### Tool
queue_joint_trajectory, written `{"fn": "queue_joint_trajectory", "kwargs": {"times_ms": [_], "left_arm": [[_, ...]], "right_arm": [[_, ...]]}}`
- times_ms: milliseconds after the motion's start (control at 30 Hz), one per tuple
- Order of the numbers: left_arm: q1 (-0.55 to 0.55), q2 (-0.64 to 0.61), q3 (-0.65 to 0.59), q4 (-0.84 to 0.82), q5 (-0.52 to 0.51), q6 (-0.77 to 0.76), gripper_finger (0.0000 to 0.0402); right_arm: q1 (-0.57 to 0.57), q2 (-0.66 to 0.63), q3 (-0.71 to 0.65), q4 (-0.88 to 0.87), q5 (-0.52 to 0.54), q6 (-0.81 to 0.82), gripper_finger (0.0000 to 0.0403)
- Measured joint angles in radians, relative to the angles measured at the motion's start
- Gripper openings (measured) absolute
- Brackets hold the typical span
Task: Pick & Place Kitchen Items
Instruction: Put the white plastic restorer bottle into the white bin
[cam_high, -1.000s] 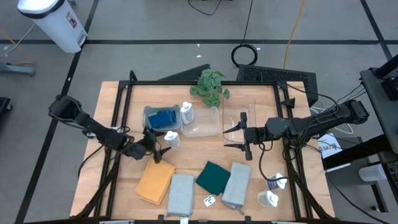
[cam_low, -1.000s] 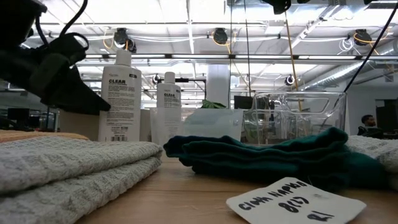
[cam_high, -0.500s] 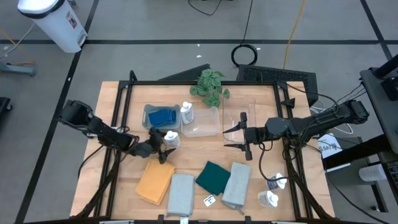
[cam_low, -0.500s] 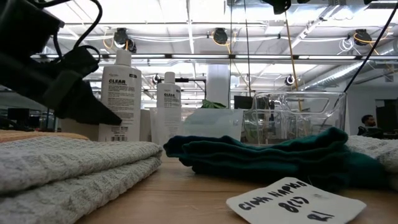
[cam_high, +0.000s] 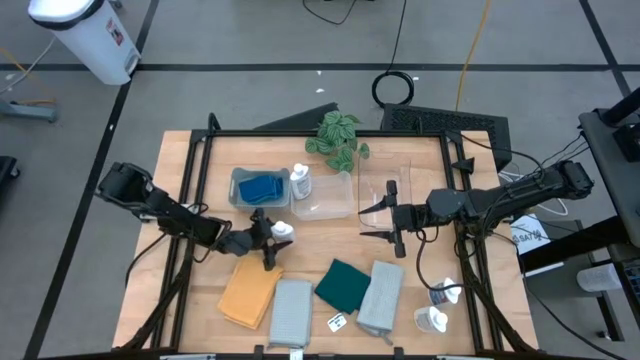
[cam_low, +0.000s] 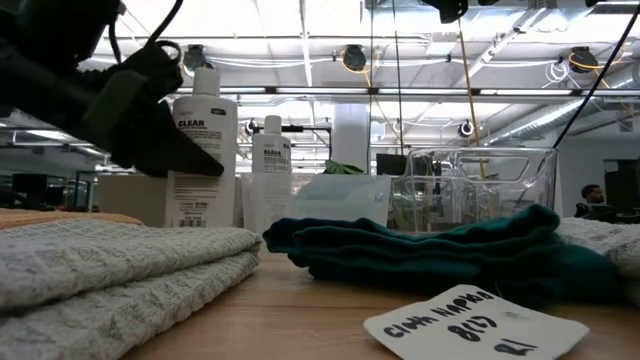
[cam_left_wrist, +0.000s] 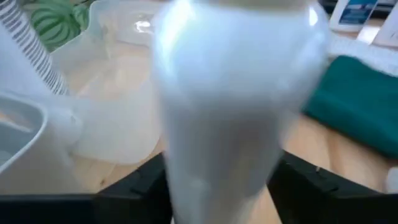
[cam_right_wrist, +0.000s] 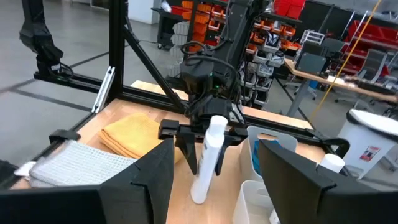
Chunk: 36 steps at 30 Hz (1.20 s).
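Note:
A white squeeze bottle (cam_high: 281, 230) stands left of the table's middle, between the fingers of my left gripper (cam_high: 268, 238), which is shut on it. In the right wrist view the bottle (cam_right_wrist: 208, 158) leans. A second white bottle (cam_high: 300, 182) stands upright beside a clear bin holding blue cloths (cam_high: 260, 187). Along the near edge lie four folded cloths: orange (cam_high: 250, 293), grey (cam_high: 291, 310), dark green (cam_high: 345, 284) and pale grey-blue (cam_high: 381, 296). My right gripper (cam_high: 372, 220) hangs open above the table's right half, holding nothing. My left gripper pinches the middle of the bottle's body (cam_left_wrist: 230, 124) between its two fingers (cam_left_wrist: 134, 190), one on each side. The fingers come nearly level from the table's left. The bottle is tilted, with its base (cam_right_wrist: 199, 196) on the table.
Two more clear bins (cam_high: 325, 198) (cam_high: 385, 180) stand behind the table's middle, with a leafy plant (cam_high: 336, 137) at the far edge. A paper tag (cam_high: 337, 322) lies near the front edge. Two more white bottles (cam_high: 440, 293) sit at the near right corner.
My left gripper has moved toward the table's right edge and come up to the white bottle, so that a finger now stands on either side of it. The bottle has tipped a little and shifted slightly. My right arm has kept still.

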Motion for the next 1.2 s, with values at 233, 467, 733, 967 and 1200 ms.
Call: {"fn": "queue_joint_trajectory", "kwargs": {"times_ms": [233, 467, 733, 967, 1200], "left_arm": [[0.0, 0.0, 0.007, -0.005, 0.06, 0.042, 0.0158], [0.001, 0.0, 0.007, -0.005, 0.06, 0.044, 0.0154], [0.001, 0.0, 0.007, -0.005, 0.06, 0.042, 0.0208], [0.001, 0.0, 0.007, -0.005, 0.059, 0.052, 0.0224], [0.001, 0.0, 0.007, -0.005, 0.059, 0.061, 0.0225]], "right_arm": [[0.0, 0.048, 0.0, 0.063, -0.004, 0.09, 0.0203], [-0.009, 0.274, 0.001, 0.373, -0.005, 0.084, 0.0203], [-0.073, 0.519, 0.149, 0.411, -0.006, 0.107, 0.0213], [-0.114, 0.714, 0.325, 0.374, -0.08, 0.139, 0.0273], [-0.146, 0.873, 0.464, 0.376, -0.156, 0.184, 0.0312]]}}
